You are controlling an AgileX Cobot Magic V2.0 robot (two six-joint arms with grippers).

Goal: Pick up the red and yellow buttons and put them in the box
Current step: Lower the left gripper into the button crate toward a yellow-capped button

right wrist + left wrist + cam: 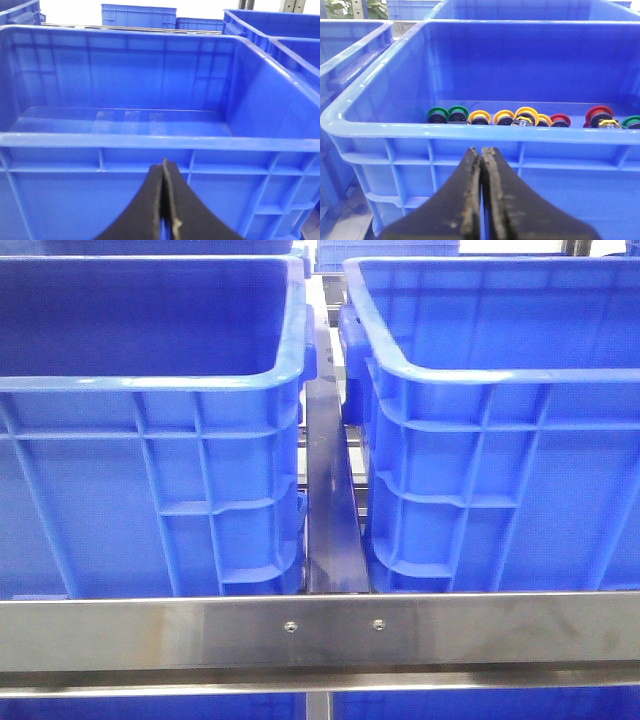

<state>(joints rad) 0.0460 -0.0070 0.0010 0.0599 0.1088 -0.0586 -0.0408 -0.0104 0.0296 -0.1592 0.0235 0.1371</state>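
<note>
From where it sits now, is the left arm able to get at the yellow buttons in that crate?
Probably not directly: the left gripper sits shut outside the crate, below its rim, with the wall between it and the yellow buttons. It would likely have to rise over the rim first.

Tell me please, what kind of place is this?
Probably a factory or warehouse sorting station: large blue plastic crates sit behind a steel rail, one crate holds loose coloured push-buttons, and more crates are stacked beyond.

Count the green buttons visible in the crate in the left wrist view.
3. Two sit side by side at the row's far end; the third is at the opposite end, cut off by the picture edge. The crate's rim may hide more.
</note>
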